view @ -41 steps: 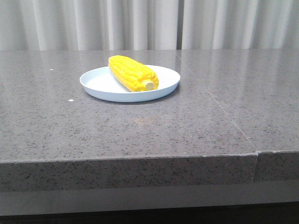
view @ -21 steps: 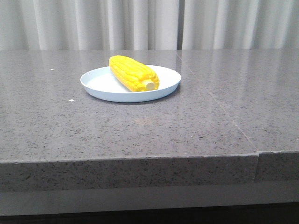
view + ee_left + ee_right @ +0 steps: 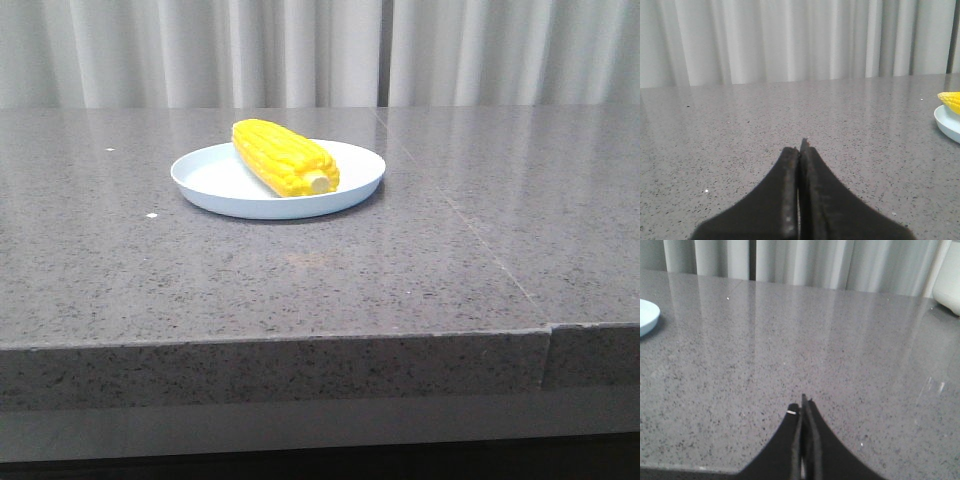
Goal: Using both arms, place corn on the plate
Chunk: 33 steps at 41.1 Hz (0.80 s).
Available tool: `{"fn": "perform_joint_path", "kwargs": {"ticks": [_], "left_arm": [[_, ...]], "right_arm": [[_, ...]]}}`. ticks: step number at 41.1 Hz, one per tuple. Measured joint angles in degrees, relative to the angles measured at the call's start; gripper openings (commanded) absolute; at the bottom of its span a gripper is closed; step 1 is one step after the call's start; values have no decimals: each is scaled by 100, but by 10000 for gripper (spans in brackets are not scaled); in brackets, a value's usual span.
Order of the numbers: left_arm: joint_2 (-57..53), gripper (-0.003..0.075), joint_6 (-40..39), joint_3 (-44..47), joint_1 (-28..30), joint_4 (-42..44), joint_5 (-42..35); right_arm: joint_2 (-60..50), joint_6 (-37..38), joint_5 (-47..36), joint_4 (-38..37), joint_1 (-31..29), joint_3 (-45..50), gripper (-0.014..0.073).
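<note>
The yellow corn (image 3: 285,157) lies across the pale blue plate (image 3: 215,180) on the grey stone table, its pale stem end pointing toward the front. Neither arm shows in the front view. In the left wrist view my left gripper (image 3: 800,150) is shut with nothing between its fingers, high over bare table, and the corn tip (image 3: 950,100) and plate rim (image 3: 945,120) sit far off at the frame edge. My right gripper (image 3: 802,405) is also shut and empty, with only the plate rim (image 3: 647,315) showing far from it.
The speckled grey table (image 3: 300,270) has a seam (image 3: 470,235) running back on the right and a front edge close to the camera. White curtains hang behind. A white rounded object (image 3: 950,285) stands at the far side in the right wrist view.
</note>
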Motion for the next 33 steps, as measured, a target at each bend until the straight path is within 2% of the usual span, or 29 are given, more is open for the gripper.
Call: {"fn": "perform_joint_path", "kwargs": {"ticks": [6, 21, 33], "left_arm": [[0, -20, 0, 0, 0, 0, 0], [0, -20, 0, 0, 0, 0, 0], [0, -20, 0, 0, 0, 0, 0]], "right_arm": [[0, 0, -350, 0, 0, 222, -120], [0, 27, -450, 85, 0, 222, -120], [0, 533, -541, 53, 129, 222, -120]]}}
